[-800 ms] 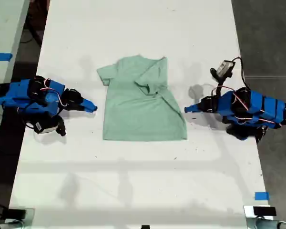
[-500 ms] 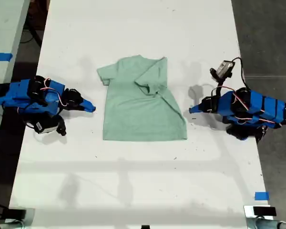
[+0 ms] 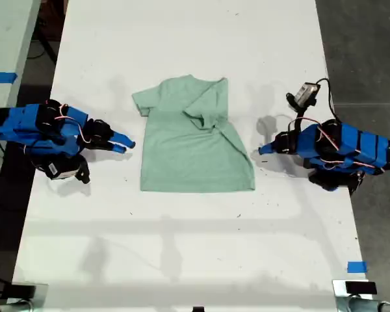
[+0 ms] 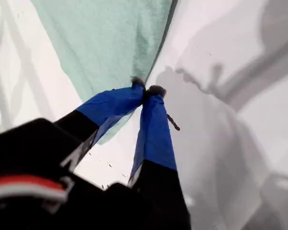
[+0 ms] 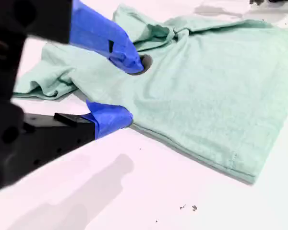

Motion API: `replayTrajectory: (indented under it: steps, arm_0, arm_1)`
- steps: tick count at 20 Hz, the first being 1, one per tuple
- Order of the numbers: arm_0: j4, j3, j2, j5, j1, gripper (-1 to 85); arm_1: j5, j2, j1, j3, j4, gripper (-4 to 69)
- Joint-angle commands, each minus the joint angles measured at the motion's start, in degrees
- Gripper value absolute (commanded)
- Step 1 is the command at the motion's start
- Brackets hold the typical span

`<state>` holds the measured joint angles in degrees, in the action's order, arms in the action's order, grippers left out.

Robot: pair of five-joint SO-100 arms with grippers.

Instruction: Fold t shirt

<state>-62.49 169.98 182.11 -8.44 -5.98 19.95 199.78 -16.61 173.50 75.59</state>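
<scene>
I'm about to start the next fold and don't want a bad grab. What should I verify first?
1. My second gripper open for a grab: ok, jaws apart.
2. My second gripper at the t shirt: ok, at its edge on the exterior view's left, nothing gripped.
3. My first gripper open: not ok, jaws shut and empty.
4. Sleeve on the exterior view's right folded in: ok.
5. Sleeve on the exterior view's left folded in: not ok, it lies spread out.

Bare table (image 3: 195, 39) around t shirt (image 3: 195, 146)
</scene>
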Motion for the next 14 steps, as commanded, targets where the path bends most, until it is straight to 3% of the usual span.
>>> replayTrajectory:
  steps: [1, 3, 4, 8, 14]
  arm_0:
    - [-1.93, -27.77, -33.13, 0.26, 3.08, 17.8]
    - [-17.40, -56.16, -58.54, 2.46, 0.97, 21.7]
    - [-19.95, -64.86, -64.86, 7.38, -2.02, 22.2]
    - [-17.14, -69.61, -71.28, 22.68, -20.21, 22.6]
    - [-19.16, -85.34, -98.35, 35.16, -37.62, 22.5]
  arm_1:
    - [-0.35, 0.88, 0.09, 4.83, 0.09, 2.5]
    - [-0.35, 0.88, 0.18, 4.83, 0.09, 2.5]
    - [-0.35, 0.88, 0.44, 4.83, 0.09, 2.4]
    - [-0.26, 0.88, 0.70, 4.83, 0.09, 2.7]
    - [0.00, 0.88, 1.41, 4.83, 0.09, 3.1]
